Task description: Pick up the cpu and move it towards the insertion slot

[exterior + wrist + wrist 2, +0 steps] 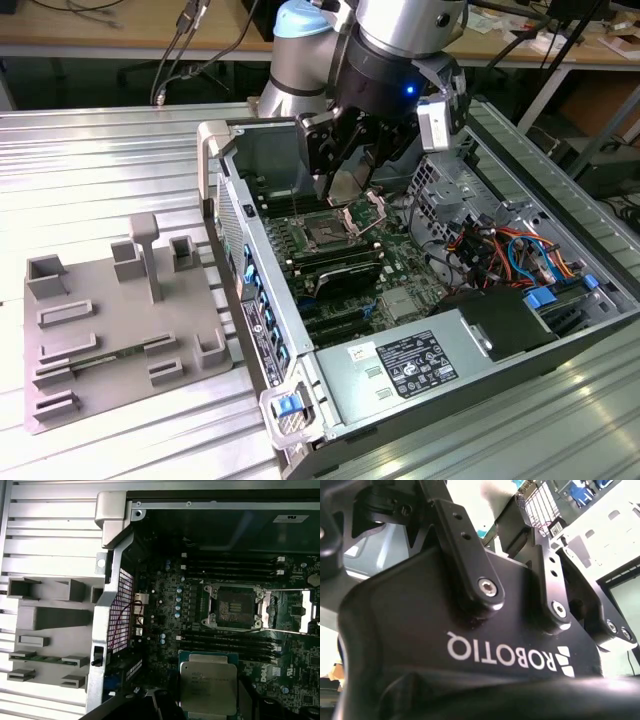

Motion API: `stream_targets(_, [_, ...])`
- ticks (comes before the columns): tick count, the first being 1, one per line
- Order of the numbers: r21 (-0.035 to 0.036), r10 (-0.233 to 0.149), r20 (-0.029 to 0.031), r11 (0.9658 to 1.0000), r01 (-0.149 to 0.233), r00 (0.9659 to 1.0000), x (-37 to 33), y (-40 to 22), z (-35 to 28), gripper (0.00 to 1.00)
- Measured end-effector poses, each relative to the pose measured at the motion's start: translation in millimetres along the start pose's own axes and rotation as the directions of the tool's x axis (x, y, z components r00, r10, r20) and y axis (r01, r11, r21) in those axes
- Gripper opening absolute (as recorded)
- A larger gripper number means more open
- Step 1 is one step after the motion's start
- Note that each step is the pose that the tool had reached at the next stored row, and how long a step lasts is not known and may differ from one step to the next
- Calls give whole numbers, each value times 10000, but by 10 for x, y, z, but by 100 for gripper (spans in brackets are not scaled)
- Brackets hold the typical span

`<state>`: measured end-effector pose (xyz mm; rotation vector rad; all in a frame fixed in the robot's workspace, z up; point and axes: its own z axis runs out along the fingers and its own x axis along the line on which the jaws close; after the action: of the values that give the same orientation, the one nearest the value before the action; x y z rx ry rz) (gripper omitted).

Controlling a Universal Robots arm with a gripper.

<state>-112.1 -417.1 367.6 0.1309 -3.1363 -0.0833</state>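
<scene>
A ribbed metal bench point(100, 150) carries an open computer case point(400, 300) and a grey plastic tray point(120, 320). We see the gripper point(345, 180) inside the case, closed on the cpu point(207, 682), well above and to one side of the insertion slot point(231, 607). White labels lie on the power supply point(415, 365), which is nearest us.

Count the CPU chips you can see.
1. The cpu sits in the gripper above the motherboard, short of the empty insertion slot. Others may be hidden.
</scene>
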Motion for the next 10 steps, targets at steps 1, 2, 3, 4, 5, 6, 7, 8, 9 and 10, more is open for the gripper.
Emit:
stream_targets(1, [-3,0,1,10000,0,10000,-10,-1,4,55])
stream_targets(2, [-5,0,1,10000,0,10000,-18,-2,7,55])
stream_targets(3, [-7,0,1,10000,0,10000,-28,-3,11,55])
stream_targets(4, [-9,0,1,10000,0,10000,-38,-4,15,55])
stream_targets(5, [-10,0,1,10000,0,10000,-44,-5,18,55])
stream_targets(6, [-11,0,1,10000,0,10000,-49,-5,20,55])
stream_targets(7, [-13,0,1,10000,0,10000,-55,-6,23,55])
stream_targets(8, [-14,0,1,10000,0,10000,-59,-6,25,55])
stream_targets(9, [-15,0,2,10000,0,10000,-63,-7,28,55])
stream_targets(10, [-17,0,2,10000,0,10000,-76,-8,34,55])
